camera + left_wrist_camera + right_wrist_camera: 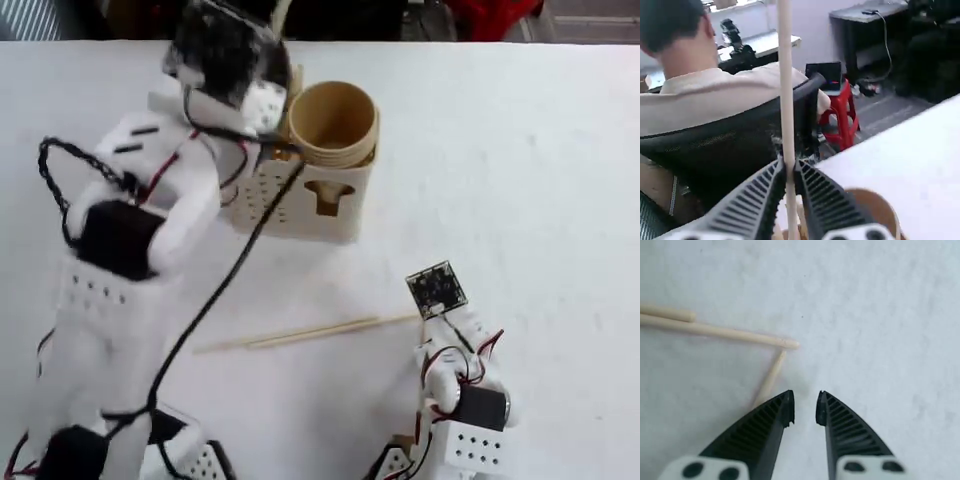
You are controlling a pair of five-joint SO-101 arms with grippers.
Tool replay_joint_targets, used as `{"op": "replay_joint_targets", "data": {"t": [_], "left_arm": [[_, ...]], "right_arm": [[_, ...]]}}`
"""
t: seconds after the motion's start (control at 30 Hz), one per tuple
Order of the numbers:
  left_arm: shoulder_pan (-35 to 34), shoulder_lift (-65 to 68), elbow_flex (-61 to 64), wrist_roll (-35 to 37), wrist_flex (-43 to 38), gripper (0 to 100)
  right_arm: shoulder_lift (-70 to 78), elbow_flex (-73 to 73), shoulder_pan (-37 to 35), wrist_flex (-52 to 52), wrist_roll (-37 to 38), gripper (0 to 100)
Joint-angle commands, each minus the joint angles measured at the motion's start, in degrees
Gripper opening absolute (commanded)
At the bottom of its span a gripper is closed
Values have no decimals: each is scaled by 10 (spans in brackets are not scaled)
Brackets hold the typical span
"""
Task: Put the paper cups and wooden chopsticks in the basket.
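While aloft, left claw [788, 166] around chopstick [785, 75]

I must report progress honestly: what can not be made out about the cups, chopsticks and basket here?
Left wrist view: the chopstick in the left gripper is cut off by the top edge.
High view: the left gripper hides part of the basket; the paper cups cannot be counted from above.
Right wrist view: the table chopsticks run past the edge; their number is unclear.
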Motion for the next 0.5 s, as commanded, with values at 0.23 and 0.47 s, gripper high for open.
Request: {"op": "replay_joint_targets", "data": {"t": [0.23,0.47], "left_arm": [[-54,127,40,125,-134,23],[-54,127,38,125,-99,85]], "right_arm": [[-4,-2,-1,-1,4,87],[-4,-2,-1,-1,4,87]]}}
